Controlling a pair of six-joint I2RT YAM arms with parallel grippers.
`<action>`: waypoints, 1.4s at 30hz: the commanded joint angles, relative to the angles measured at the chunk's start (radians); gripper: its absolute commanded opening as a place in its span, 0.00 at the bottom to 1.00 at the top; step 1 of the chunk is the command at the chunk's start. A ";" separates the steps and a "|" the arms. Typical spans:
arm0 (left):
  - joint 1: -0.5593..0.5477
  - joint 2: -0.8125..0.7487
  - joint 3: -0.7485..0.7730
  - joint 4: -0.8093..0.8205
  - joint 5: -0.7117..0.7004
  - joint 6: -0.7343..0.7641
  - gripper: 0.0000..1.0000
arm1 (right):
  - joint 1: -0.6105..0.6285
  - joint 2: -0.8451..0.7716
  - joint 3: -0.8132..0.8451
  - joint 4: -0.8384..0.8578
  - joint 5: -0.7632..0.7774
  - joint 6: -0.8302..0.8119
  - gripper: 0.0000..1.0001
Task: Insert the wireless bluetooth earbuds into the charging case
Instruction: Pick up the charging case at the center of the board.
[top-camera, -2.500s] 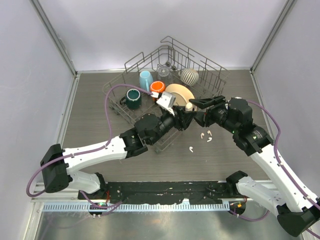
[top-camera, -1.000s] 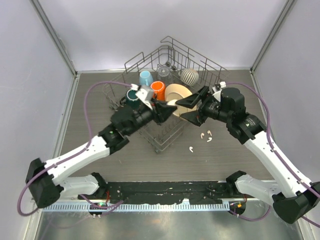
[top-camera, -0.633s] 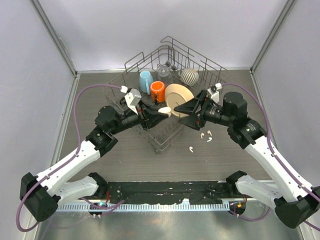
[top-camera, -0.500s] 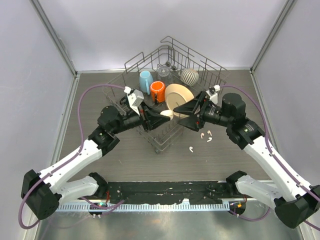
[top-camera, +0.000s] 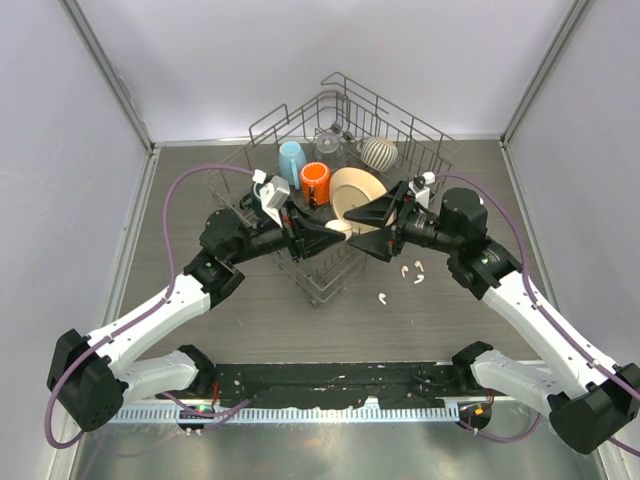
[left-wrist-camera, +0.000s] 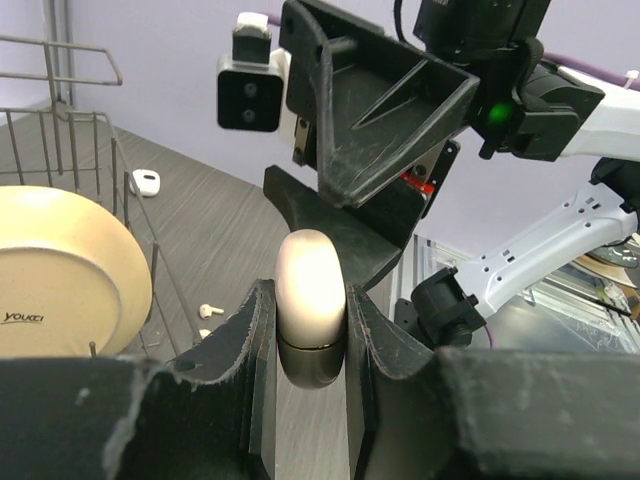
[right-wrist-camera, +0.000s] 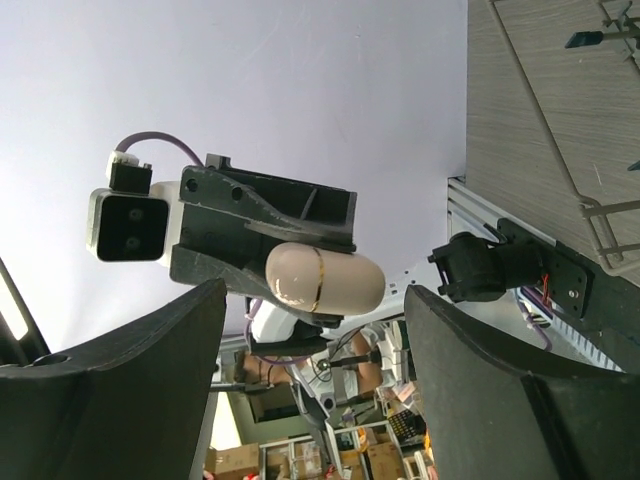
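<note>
My left gripper (top-camera: 335, 228) is shut on the charging case (top-camera: 339, 227), a cream capsule with a thin seam, and holds it in the air over the front of the dish rack. In the left wrist view the case (left-wrist-camera: 310, 290) stands pinched between both fingers (left-wrist-camera: 262, 335). My right gripper (top-camera: 357, 230) faces it from the right, open, with the case (right-wrist-camera: 325, 280) just off its fingertips and untouched. Four white earbuds (top-camera: 404, 269) (top-camera: 419, 272) (top-camera: 382, 297) lie on the table right of the rack. One of them shows below the case.
The wire dish rack (top-camera: 425, 150) fills the back middle. It holds a blue mug (top-camera: 291, 160), an orange mug (top-camera: 315, 180), a cream plate (top-camera: 362, 187), a striped bowl (top-camera: 379, 152) and a glass (top-camera: 327, 143). Its front corner (top-camera: 318, 297) sits under both grippers.
The left arm has swung its elbow out to the left, keeping the case near the plate. The right gripper has moved left until its open jaws face the case.
</note>
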 joint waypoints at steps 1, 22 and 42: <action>0.003 -0.010 0.004 0.095 0.002 -0.009 0.00 | 0.014 0.003 -0.003 0.060 -0.018 0.035 0.76; 0.003 -0.004 -0.002 0.095 0.010 0.012 0.00 | 0.055 0.023 -0.093 0.261 0.011 0.198 0.56; 0.001 -0.030 -0.056 0.165 -0.032 -0.002 0.44 | 0.057 0.017 -0.147 0.380 0.027 0.261 0.01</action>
